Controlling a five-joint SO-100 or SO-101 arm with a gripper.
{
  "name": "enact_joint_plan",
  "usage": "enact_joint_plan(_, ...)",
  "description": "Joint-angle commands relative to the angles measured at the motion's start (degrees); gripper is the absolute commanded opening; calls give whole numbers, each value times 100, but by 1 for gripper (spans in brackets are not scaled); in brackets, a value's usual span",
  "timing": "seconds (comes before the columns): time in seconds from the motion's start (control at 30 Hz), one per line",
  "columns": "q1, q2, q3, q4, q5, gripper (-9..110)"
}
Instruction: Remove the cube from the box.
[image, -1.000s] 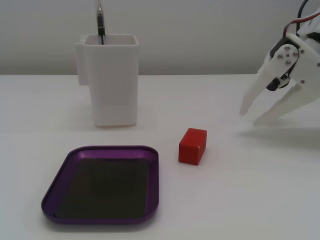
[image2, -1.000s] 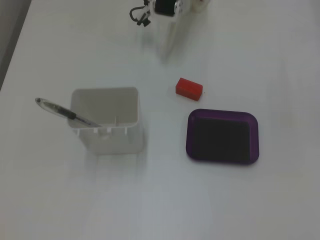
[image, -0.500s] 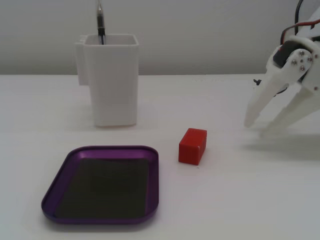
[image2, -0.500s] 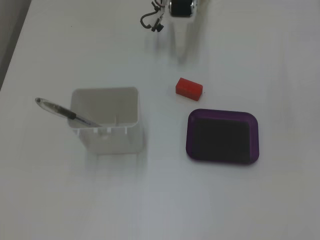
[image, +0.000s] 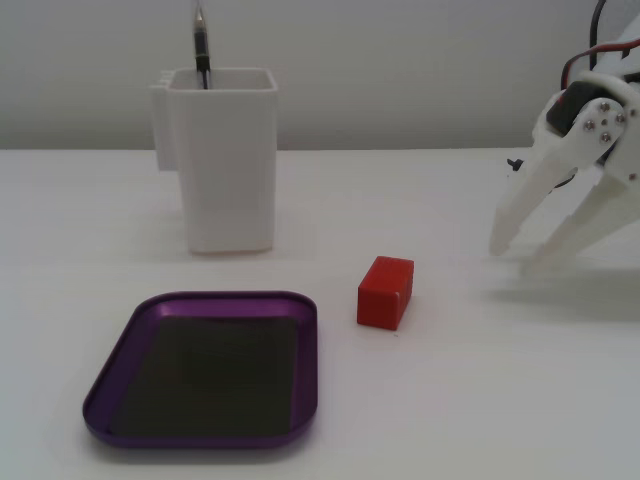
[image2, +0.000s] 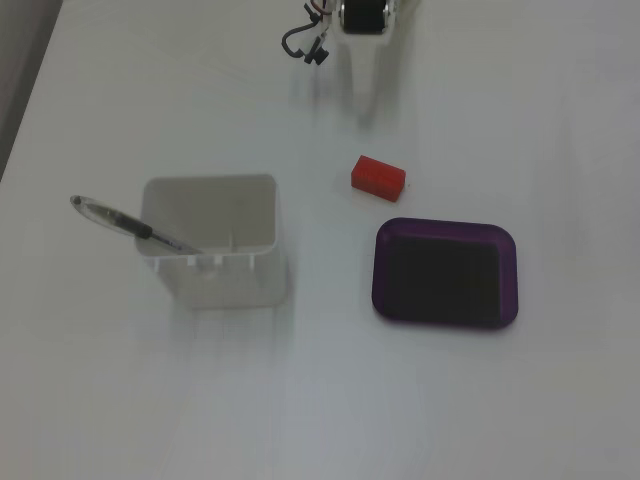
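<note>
The cube (image: 385, 292) sits on the bare counter (image: 480, 400), outside the box (image: 300, 370) and just beside the box's near corner, with a narrow strip of counter between them. So as I judge it, the removal is already done: the box's dark floor is empty in both fixed views.

From my claw (image: 520, 250), the cube lies down and to the left in the fixed view that looks across the counter, well apart from my fingertips (image: 500, 243), with nothing between us. In the fixed view from above, the cube (image2: 378, 177) lies below my claw, which shows only at the top edge, and the box (image2: 385, 300) lies beyond the cube from me. The cube's long axis runs roughly across my line of reach rather than along it, tilted a little; if I had to take it again, I judge I would close across its shorter width.

It is a small red block, matte, slightly longer than wide, with crisp edges, resting flat on one long face.

My claw is spread, its two white fingers apart and pointing down toward the counter, holding nothing.

Farther off, past the box and cube, stands a tall white container (image: 222, 160) with a pen (image: 200, 45) leaning in it, clear of anything I might do.
</note>
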Motion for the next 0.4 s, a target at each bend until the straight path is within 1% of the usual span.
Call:
enact_joint_plan(0.0, -62, 360, 44, -44, -44, 6)
enact_joint_plan(0.37, 18, 334, 62, -53, 53, 6)
